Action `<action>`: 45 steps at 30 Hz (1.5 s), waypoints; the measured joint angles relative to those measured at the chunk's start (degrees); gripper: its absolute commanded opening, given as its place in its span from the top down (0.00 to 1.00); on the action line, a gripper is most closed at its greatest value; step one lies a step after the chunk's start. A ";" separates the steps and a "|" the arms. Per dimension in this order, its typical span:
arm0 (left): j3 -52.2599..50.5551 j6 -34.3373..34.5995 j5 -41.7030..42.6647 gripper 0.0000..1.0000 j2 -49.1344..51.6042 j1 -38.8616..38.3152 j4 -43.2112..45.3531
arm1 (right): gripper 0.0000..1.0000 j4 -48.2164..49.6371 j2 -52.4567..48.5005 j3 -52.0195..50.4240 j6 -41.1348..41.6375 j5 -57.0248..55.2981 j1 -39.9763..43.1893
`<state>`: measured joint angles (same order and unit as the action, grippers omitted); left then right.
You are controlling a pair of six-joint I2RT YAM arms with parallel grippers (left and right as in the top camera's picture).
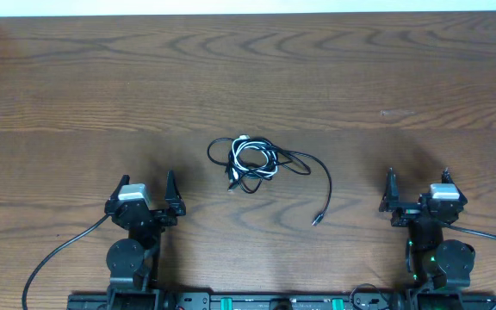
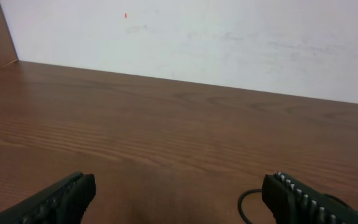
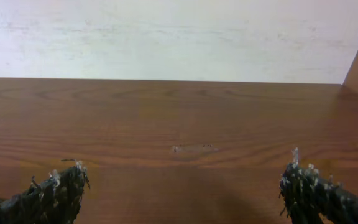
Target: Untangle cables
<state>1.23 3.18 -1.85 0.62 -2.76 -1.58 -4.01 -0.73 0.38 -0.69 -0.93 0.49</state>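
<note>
A tangle of thin black and white cables (image 1: 252, 164) lies at the middle of the wooden table (image 1: 248, 69). One black strand runs right and down to a small plug (image 1: 316, 220). My left gripper (image 1: 147, 185) stands open near the front left, apart from the tangle. My right gripper (image 1: 418, 179) stands open near the front right. In the left wrist view a black cable loop (image 2: 246, 205) shows beside the right finger (image 2: 291, 196); nothing lies between the fingers of the left gripper (image 2: 179, 196). The right gripper (image 3: 185, 186) frames bare wood.
A pale wall (image 2: 229, 37) rises behind the table's far edge. A small pale scuff (image 3: 191, 148) marks the wood ahead of the right gripper. Thick black arm wires (image 1: 58, 254) curve along the front edge by both arm bases.
</note>
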 measured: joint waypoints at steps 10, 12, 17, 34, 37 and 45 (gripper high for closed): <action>0.00 0.00 0.22 0.09 0.00 0.00 0.00 | 0.01 0.00 0.00 0.00 0.00 0.02 0.00; 0.00 0.00 0.22 0.09 0.00 0.00 0.00 | 0.01 0.00 0.00 0.00 0.00 0.02 0.00; 0.00 0.00 0.22 0.09 0.00 0.00 0.00 | 0.01 0.00 0.00 0.00 0.00 0.00 0.00; 0.42 0.00 0.66 0.09 0.00 0.00 -0.85 | 0.01 0.00 0.00 0.00 0.00 0.00 0.00; 1.01 0.00 1.66 0.09 0.02 -0.02 -2.27 | 0.01 0.00 0.00 0.00 0.00 0.00 0.00; 3.58 0.00 1.95 0.09 1.31 0.00 -8.81 | 0.01 0.00 0.00 0.00 0.00 0.00 0.00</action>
<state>4.82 3.18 0.10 1.93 -2.76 -10.39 -4.01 -0.73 0.38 -0.69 -0.93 0.49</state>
